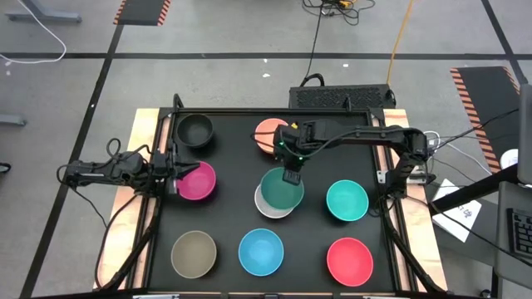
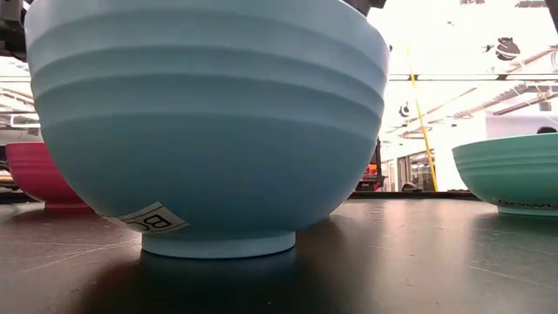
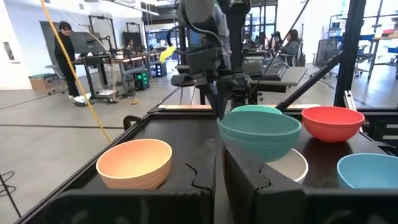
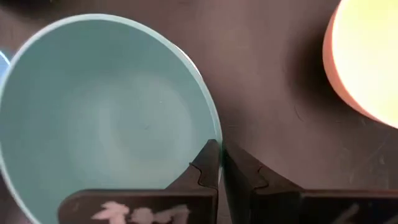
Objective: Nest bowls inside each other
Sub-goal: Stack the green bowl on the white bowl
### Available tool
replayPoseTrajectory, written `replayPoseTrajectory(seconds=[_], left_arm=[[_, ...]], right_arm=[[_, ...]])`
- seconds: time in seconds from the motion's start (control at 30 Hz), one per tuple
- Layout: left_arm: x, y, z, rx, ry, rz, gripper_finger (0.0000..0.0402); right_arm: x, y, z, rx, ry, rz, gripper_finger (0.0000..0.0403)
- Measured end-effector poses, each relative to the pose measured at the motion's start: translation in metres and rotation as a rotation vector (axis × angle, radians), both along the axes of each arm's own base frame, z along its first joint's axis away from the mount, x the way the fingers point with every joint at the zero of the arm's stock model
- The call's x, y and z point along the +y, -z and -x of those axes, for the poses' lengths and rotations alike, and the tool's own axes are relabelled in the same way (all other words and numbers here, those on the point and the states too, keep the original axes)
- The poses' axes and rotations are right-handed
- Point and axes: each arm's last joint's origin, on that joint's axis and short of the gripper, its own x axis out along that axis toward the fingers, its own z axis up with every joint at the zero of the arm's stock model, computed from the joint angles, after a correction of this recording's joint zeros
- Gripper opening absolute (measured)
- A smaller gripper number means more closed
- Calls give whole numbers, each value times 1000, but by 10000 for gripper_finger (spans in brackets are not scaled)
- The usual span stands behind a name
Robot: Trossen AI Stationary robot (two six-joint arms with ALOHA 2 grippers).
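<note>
The right arm reaches in from the three o'clock edge of the table (image 1: pixel 224 208), elbow bent by the frame, forearm stretched toward the middle. Its tool (image 1: pixel 292 177) points down at the centre, jaws clamped on the rim of a green bowl (image 1: pixel 281 188); from the wrist, one finger (image 4: pixel 208 163) sits inside the wall and the other outside. That bowl hangs tilted just above a white bowl (image 1: pixel 270 208), overlapping it, the white rim peeking out at six and seven o'clock. Whether the two touch I cannot tell.

The left arm lies folded low along the nine o'clock edge, its tool (image 1: pixel 172 172) pinched nearly together and holding nothing, just beside the magenta bowl (image 1: pixel 197 180).

The other bowls stand apart on the matte black top: black bowl (image 1: pixel 196 129) at eleven o'clock, peach-orange bowl (image 1: pixel 268 134) at twelve, teal bowl (image 1: pixel 347 200) at three, red bowl (image 1: pixel 349 260) at five, light blue bowl (image 1: pixel 261 251) at six, olive-brown bowl (image 1: pixel 194 253) at seven. All are round, smooth and plastic-looking, with faint ridges ringing the outside and a small foot; the light blue one carries a paper sticker (image 2: pixel 153 218) near its base.
</note>
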Motion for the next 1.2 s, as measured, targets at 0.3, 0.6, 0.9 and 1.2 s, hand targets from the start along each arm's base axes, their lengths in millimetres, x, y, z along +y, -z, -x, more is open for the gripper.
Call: replayPoseTrajectory(seconds=[0.3, 0.6, 0.9, 1.2], left_arm=[[0, 1, 0, 9, 9, -1, 31], [0, 1, 0, 10, 10, -1, 31], [0, 2, 0, 21, 12, 6, 31], [0, 2, 0, 22, 16, 9, 31]], right_arm=[[4, -2, -4, -37, -12, 1, 0], [9, 5, -11, -53, -35, -44, 0], [8, 15, -18, -38, -43, -39, 0], [8, 15, -19, -52, -50, -36, 0]])
